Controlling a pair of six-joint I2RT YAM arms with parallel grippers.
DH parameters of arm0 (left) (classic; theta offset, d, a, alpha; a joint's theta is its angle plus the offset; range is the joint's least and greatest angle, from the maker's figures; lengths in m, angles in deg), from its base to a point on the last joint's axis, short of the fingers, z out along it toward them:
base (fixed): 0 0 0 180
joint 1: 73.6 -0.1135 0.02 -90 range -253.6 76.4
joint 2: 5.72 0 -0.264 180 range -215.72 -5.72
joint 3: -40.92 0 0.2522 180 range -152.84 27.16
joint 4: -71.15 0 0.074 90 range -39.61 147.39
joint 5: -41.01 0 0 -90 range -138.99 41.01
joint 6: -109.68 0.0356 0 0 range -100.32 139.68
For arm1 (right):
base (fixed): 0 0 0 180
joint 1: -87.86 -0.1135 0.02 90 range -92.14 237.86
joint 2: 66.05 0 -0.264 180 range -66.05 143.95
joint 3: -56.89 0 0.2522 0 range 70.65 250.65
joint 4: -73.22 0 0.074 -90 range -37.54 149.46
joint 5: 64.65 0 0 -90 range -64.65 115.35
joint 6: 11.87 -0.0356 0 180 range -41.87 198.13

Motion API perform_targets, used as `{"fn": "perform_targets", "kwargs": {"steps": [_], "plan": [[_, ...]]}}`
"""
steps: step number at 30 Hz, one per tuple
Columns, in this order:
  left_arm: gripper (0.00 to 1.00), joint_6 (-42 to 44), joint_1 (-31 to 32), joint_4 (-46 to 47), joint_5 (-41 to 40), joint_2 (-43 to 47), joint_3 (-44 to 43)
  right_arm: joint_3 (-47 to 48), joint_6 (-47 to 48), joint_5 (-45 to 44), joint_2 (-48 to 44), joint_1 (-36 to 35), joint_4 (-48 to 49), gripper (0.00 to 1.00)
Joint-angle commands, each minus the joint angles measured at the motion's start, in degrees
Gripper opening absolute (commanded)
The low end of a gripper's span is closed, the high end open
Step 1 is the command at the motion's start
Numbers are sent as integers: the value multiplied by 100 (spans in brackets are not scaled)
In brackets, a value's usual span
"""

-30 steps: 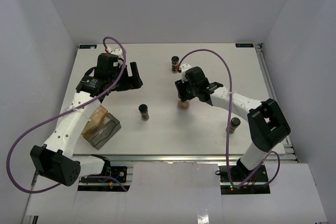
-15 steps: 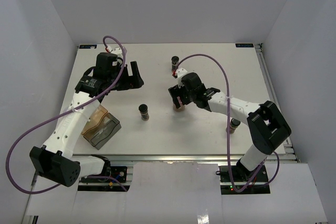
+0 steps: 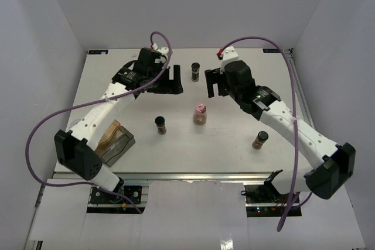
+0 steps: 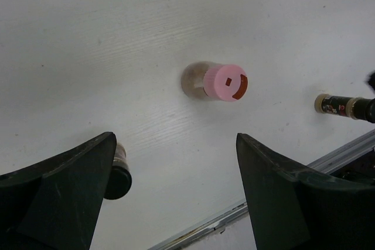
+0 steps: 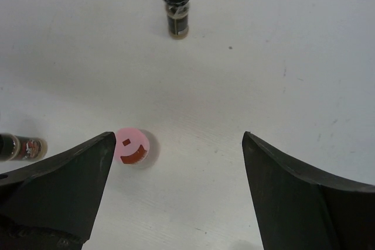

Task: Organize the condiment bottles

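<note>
We see the pink-capped jar (image 3: 200,113) upright at the centre of the frame, its clear body holding pale brown contents. Three black-capped jars (image 3: 160,125) stand scattered around it. The left gripper (image 4: 174,139) and the right gripper (image 5: 179,136) both hang spread wide, holding nothing.

You held both arms extended forward and bent inward toward each other. The left gripper (image 3: 174,80) and the right gripper (image 3: 212,84) hung near one another but apart, at about the same reach. Both wrists tipped their fingers downward, and both pairs of jaws stood spread wide, gripping nothing.
</note>
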Motion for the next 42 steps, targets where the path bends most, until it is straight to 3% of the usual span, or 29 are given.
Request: {"fn": "perform_targets", "kwargs": {"steps": [1,13,24,34,39,40,42], "plan": [[93,58,552,-225,-357,-655,-645,-232,-370,-790,-972,94,-650,95],[91,-107,1592,-416,-930,-2053,-1583,-962,-413,-1588,-3254,110,-611,96],[90,-373,1937,-865,-1554,-3087,-2314,-1081,-234,-1591,-3827,111,-596,97],[87,-496,2019,-972,-2028,-3402,-2446,-1206,-141,-1652,-4045,111,-545,98],[76,-535,2019,-950,-1977,-3434,-2377,-1272,-115,-1690,-4086,111,-519,98],[72,-562,2019,-979,-1988,-3432,-2369,-1279,-114,-1707,-4087,111,-519,98],[54,-631,2019,-1063,-2039,-3406,-2370,-1278,-106,-1729,-4093,111,-516,98]]}}
